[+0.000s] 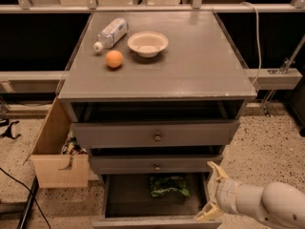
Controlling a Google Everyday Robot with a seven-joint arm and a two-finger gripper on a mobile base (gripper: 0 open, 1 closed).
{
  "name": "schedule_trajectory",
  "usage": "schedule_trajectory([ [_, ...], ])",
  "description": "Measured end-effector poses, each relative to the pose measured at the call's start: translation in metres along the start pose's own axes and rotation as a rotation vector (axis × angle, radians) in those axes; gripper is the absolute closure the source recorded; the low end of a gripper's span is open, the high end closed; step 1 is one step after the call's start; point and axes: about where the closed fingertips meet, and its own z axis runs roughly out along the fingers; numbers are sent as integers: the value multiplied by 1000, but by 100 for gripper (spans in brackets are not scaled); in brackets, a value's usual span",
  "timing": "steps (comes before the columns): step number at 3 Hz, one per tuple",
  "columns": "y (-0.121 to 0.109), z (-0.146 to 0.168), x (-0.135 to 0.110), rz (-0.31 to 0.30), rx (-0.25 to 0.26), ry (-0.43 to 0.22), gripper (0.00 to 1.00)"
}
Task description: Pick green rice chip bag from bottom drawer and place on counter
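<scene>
My gripper (213,192) sits at 5 o'clock, my arm (276,206) cut off by the frame edge. Rear of the green rice chip bag (169,185) seemingly hidden under the middle drawer (124,165); bottom drawer (128,195) front cropped at 6 o'clock.

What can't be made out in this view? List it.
Green rice chip bag: rear hidden under the middle drawer; print too small.
Bottom drawer: front cut by the camera view's lower edge.
Gripper, open at the drawer's right: arm cut by the right edge.

Robot test lab: pincer (206,191) at right of bottom drawer (128,198), speckled floor (269,149), white cable (258,37), metal rails (143,7).
</scene>
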Motion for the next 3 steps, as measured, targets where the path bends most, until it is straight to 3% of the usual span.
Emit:
schedule_trajectory([
  [1, 3, 24, 16, -12, -16, 9, 0],
  [3, -2, 102, 51, -13, -31, -22, 0],
])
